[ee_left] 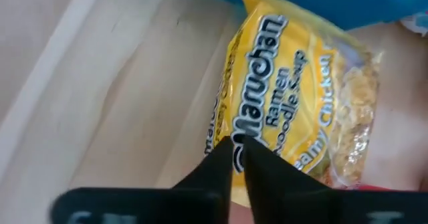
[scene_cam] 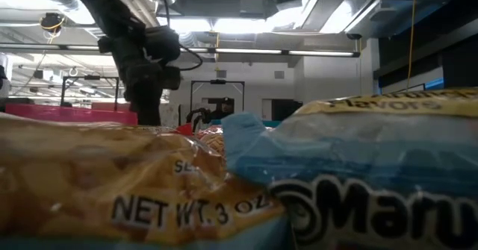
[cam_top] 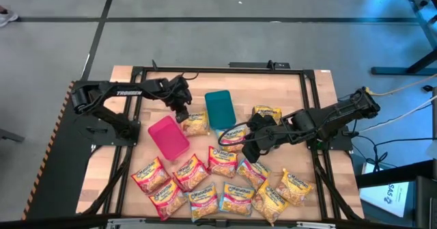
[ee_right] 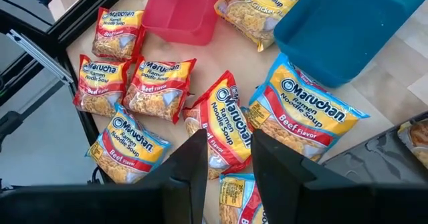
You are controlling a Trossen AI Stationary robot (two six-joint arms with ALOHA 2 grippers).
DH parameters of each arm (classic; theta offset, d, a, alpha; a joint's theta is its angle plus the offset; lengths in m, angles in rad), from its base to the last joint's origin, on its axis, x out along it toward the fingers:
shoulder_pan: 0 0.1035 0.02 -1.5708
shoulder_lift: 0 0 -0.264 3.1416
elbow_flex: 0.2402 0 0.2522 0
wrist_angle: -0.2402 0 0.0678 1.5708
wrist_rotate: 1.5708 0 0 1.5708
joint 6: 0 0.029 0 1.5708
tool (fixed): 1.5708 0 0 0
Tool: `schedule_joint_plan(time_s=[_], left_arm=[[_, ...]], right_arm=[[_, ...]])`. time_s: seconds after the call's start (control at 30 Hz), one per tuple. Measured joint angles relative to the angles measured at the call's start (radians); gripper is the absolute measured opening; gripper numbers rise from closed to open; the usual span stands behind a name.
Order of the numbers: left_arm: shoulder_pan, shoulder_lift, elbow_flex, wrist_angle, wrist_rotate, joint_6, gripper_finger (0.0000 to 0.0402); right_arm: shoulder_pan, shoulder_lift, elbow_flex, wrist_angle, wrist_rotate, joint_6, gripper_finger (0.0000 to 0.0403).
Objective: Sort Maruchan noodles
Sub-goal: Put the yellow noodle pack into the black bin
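Fingers of the left gripper (ee_left: 238, 144) are nearly shut above a yellow Maruchan packet (ee_left: 294, 97); right's parted.

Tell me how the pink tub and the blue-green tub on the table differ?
The pink bin lies nearer the pile of noodle packets, toward the left arm; the teal bin lies farther back, near the table's middle. The pink bin is turned at a slant; the teal bin sits almost square to the table edge. A yellow noodle packet lies between them. Both are plain rectangular plastic bins of similar size.
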Motion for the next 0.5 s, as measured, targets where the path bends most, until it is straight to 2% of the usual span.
schedule_joint_plan(time_s=[0.13,0.27,0.37,0.5], left_arm=[[0.000,0.000,0.048,-0.090,0.003,0.040,0.0002],[0.000,-0.001,0.062,-0.141,-0.014,0.045,0.0005],[0.000,0.000,0.054,-0.155,-0.063,0.053,0.0019],[0.000,0.000,0.053,-0.143,-0.065,0.077,0.0054]], right_arm=[[0.000,0.000,0.000,0.000,0.000,-0.002,0.0113],[0.000,0.000,0.000,0.000,0.000,-0.002,0.0113],[0.000,0.000,0.000,0.000,-0.001,-0.002,0.0113],[0.000,0.000,0.000,0.000,-0.001,-0.002,0.0113]])
